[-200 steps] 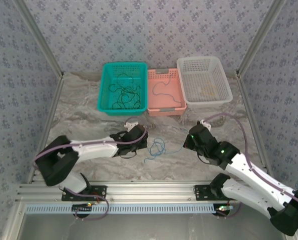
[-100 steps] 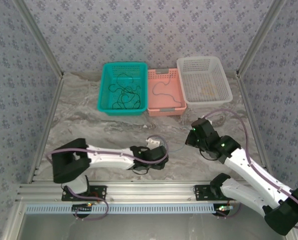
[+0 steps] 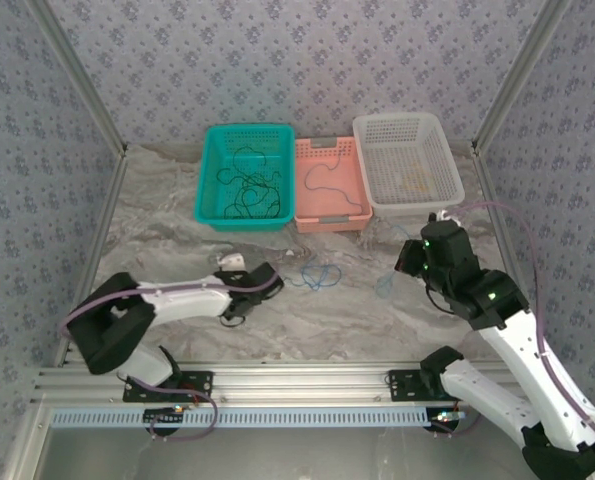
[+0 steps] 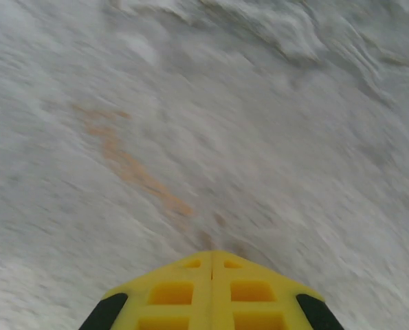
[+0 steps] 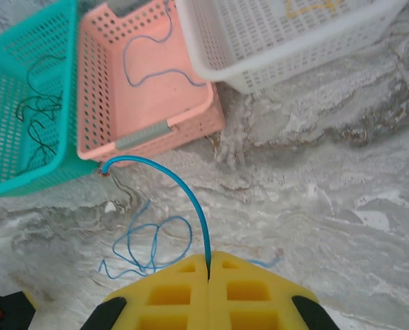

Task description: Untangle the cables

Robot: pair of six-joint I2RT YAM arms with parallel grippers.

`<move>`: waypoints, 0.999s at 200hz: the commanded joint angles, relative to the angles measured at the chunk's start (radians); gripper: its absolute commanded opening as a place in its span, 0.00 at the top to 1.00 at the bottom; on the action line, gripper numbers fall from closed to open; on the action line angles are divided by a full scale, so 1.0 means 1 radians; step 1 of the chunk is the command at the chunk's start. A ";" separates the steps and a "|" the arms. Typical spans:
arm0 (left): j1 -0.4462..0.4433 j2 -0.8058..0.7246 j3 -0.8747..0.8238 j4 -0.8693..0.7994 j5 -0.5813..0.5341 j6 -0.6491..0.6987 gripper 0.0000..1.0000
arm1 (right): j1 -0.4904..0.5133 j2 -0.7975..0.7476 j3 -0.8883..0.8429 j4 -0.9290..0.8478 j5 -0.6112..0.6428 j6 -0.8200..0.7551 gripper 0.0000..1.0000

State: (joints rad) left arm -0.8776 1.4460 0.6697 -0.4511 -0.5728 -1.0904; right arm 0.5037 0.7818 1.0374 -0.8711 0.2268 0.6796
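Note:
My right gripper is shut on a thin blue cable. The cable arcs up from the jaws to a bare copper end in front of the pink basket. The rest of it lies in loose loops on the marble table. My left gripper is shut low over bare tabletop, left of the loops, with nothing showing between its fingers; that view is blurred. Black cables lie in the teal basket.
A pink basket holds another blue cable. A white basket holds a pale yellowish cable. All three stand in a row at the back of the table. Metal frame posts flank both sides.
The right gripper rose and moved back and right, drawing the blue cable with it. The loops shifted toward the baskets. The left arm swung right, then back left.

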 commanded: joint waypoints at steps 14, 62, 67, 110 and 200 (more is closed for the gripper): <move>0.081 -0.123 0.002 -0.015 0.071 0.127 1.00 | -0.004 0.061 0.060 -0.021 -0.048 -0.087 1.00; 0.013 -0.359 0.017 -0.001 0.205 0.122 0.58 | 0.036 0.108 0.037 0.112 -0.282 -0.104 1.00; 0.007 -0.372 0.024 -0.013 0.214 0.120 0.55 | 0.056 0.115 0.030 0.126 -0.298 -0.106 1.00; -0.073 -0.389 0.070 -0.097 0.240 0.091 0.52 | 0.280 0.134 -0.088 0.260 -0.324 -0.073 1.00; -0.192 -0.572 -0.025 -0.304 0.053 -0.124 0.46 | 0.380 0.287 -0.303 0.522 -0.327 0.025 1.00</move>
State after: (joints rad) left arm -1.0622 0.8692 0.6556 -0.7044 -0.5335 -1.1778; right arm 0.9283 1.0573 0.8001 -0.3813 -0.1020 0.6773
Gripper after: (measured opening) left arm 0.540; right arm 0.058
